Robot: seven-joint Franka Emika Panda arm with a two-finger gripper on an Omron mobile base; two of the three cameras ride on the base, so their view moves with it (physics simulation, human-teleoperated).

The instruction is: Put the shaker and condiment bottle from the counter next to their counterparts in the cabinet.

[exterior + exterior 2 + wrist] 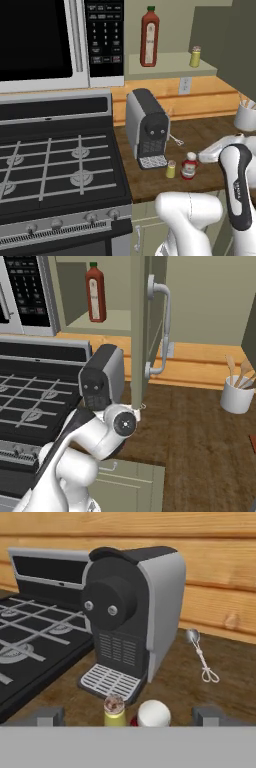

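Note:
The tiny yellow shaker [171,169] and the squat red condiment bottle [189,166] with its white cap stand side by side on the brown counter [210,127], just in front of the coffee machine. In the hand view the shaker [114,710] and the bottle's cap [153,714] sit low between the fingertips of my open gripper [129,717], which holds nothing. On the cabinet shelf [170,65] stand the counterparts: a tall slim red bottle [149,36] and a second yellow shaker [195,57]. From the right base view, the tall bottle [95,293] is visible.
A grey-black coffee machine [147,127] stands behind the two items, with a small metal spoon [202,657] to its right. The stove [50,165] and microwave [45,40] are on the left. A white utensil cup [237,393] is at right; the open cabinet door [145,331] hangs over the counter.

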